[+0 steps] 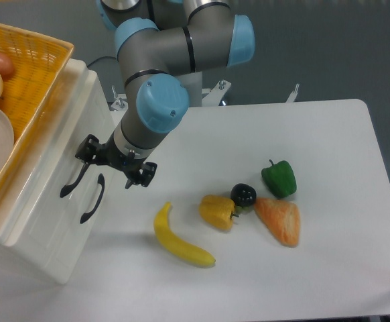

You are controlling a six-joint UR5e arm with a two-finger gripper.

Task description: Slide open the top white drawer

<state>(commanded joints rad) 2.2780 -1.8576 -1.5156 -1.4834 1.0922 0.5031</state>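
At about nine o'clock in the view, the top white drawer (54, 157): glossy white front in a white cabinet (41, 241), flush and shut, with one curved black handle (74, 180) running slantwise, its upper end reaching up toward the gripper (114, 164). Just at four o'clock of that handle, a twin black handle on the lower drawer (93, 198). Gripper at the handle's top end, one fingertip touching or nearly touching it, the other out at three o'clock over the table (302, 134); fingers spread fairly wide, nothing visibly clasped, though actual contact with the handle cannot be told. No brand, label or writing legible anywhere. On top of the cabinet at ten o'clock, a yellow woven basket (37, 64). On the table toward five o'clock of the gripper, a banana (178, 240), then a yellow pepper (217, 212), a dark round fruit (243, 195), a green pepper (279, 178) and an orange slice-shaped piece (280, 221).
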